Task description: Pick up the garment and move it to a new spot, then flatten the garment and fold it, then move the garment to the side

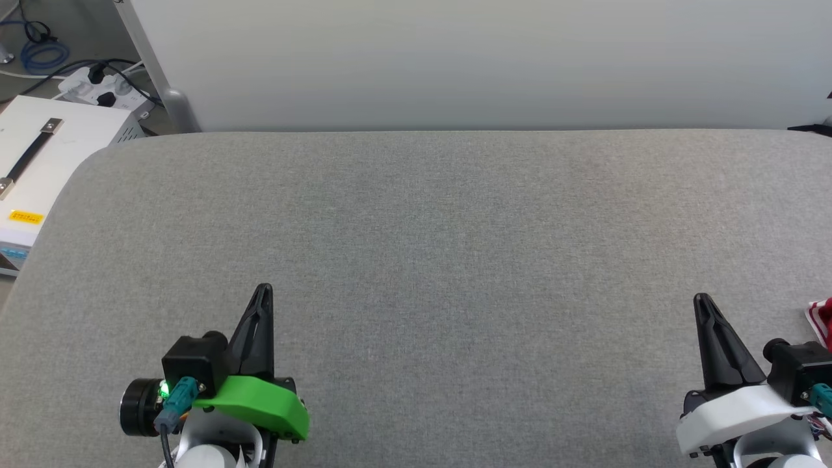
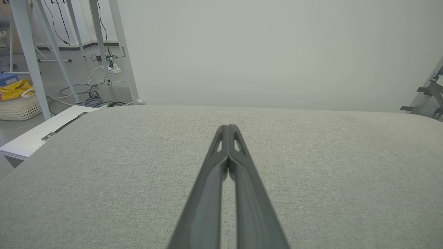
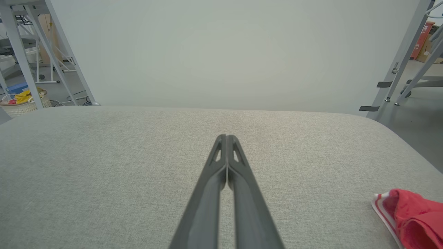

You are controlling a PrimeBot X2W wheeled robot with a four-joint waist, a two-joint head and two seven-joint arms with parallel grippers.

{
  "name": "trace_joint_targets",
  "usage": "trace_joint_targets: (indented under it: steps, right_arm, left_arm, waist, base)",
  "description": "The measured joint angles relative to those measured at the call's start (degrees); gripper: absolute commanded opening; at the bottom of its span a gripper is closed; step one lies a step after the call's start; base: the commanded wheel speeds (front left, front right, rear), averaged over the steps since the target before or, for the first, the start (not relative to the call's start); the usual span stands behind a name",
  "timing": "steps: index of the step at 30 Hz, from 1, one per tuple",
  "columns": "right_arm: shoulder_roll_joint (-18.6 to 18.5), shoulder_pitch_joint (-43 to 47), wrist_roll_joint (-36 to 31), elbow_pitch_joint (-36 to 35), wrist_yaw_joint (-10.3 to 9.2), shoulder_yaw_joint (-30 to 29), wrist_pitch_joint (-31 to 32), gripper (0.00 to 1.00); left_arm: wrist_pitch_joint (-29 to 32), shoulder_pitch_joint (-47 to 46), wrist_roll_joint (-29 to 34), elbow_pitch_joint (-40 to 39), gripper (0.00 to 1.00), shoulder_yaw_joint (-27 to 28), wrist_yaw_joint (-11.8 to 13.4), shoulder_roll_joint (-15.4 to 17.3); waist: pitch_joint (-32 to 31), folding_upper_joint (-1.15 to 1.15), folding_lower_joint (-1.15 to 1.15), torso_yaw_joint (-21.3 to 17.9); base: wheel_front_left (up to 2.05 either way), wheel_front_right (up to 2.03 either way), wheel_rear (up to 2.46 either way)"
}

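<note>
A corner of the red garment [image 1: 821, 320] with red-white striped trim peeks in at the right edge of the head view, lying on the grey cushioned surface [image 1: 455, 247]. In the right wrist view the garment [image 3: 412, 216] sits bunched at the lower right, most of it cut off by the frame. My right gripper [image 1: 701, 300] is shut and empty, a little to the left of the garment. My left gripper [image 1: 262, 290] is also shut and empty, far from it at the lower left. Each wrist view shows its fingertips pressed together: left gripper [image 2: 227, 128], right gripper [image 3: 226, 137].
A pale panel wall [image 1: 481, 58] stands behind the surface. Off the left edge are a white box with a black handle [image 1: 39, 156], a power strip and cables [image 1: 97, 84]. A basket of yellow cloth [image 2: 17, 98] sits on the floor among metal frame legs.
</note>
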Motion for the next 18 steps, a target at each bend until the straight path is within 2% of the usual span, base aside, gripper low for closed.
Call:
trace_joint_targets:
  steps: [18]
  right_arm:
    - [0.83,-0.59,-2.20,0.48,0.00,0.76,1.71,0.00]
  left_arm:
    - [2.14,0.01,2.13,-0.63,0.00,0.45,1.18,-0.05]
  waist:
    - [-0.64,0.00,0.00,-0.14]
  base:
    - [0.00,0.00,0.00]
